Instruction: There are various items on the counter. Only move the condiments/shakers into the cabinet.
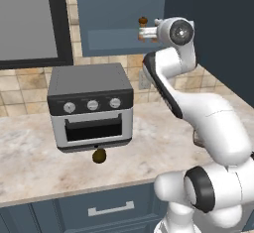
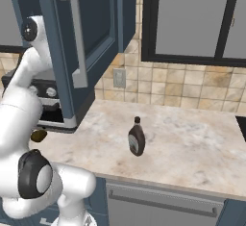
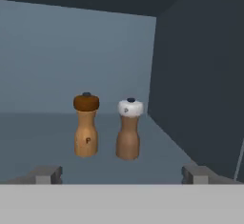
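cabinet (image 3: 71,66): brown-topped shaker (image 3: 86,125) and white-topped shaker (image 3: 129,129) upright side by side on shelf floor | gripper (image 3: 122,173): jaws spread wide, holding nothing | counter (image 2: 192,138): marbled stone, syrup bottle (image 2: 137,136) upright; fruit (image 1: 99,155) before toaster oven (image 1: 91,105) | tiled backsplash (image 2: 182,88)

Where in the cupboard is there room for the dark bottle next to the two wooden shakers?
Inside the cabinet, the shelf floor left of the brown-topped shaker is bare. The white-topped shaker stands close beside it, and the strip between it and the right wall is narrow. The syrup bottle waits on the counter.
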